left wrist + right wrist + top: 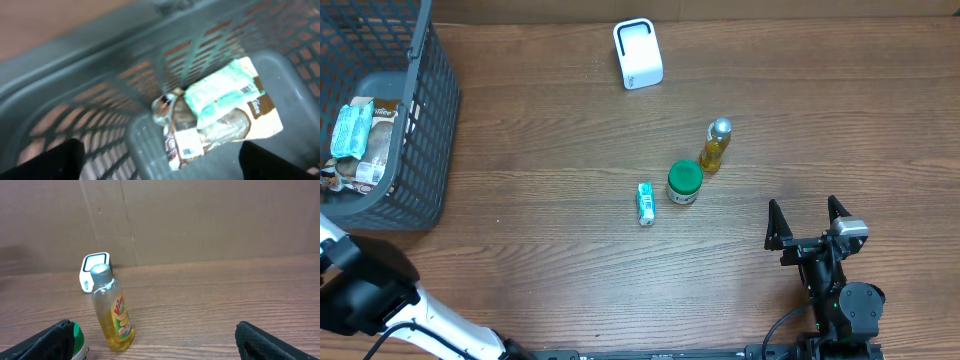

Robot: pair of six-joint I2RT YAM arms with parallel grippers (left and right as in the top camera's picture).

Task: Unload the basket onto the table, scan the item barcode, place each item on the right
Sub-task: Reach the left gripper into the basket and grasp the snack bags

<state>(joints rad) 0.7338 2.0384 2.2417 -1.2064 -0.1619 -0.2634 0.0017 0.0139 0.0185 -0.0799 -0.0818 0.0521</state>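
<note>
The right claw (803, 206) stood nearest the base, low over the counter (550, 140). Its jaws were spread wide with nothing between them. It faced the yellow bottle (715, 147), near it but not touching.

The left claw (160, 152) was positioned above the basket (432, 120) at the left edge of the counter. Its jaws were also wide and empty. The packets (225, 100) lay loose on the basket floor beneath it.

**Task status (judged from the layout)**
- The task appeared partly complete. The packets in the basket were taken as already scanned and deposited.
- The left wrist view was blurred, so the number of packets could not be fixed. At least two wrappers overlapped, with printed barcodes facing up.
- Three items were left on the counter, none of them held:
  - a small teal carton (645, 203), lying flat;
  - a green-lidded jar (684, 183), upright just beside the carton;
  - the yellow bottle, upright just beyond the jar.
- Each of these had yet to be picked up, shown to the scanner (638, 55) and placed in the basket.
- The scanner, a white unit, stood at the far middle of the counter, well apart from the three items.

**Surface and room**
- The counter was brown with a wood-grain finish.
- A plain brown wall (200, 220), resembling cardboard sheeting, rose directly behind its far edge.
</note>
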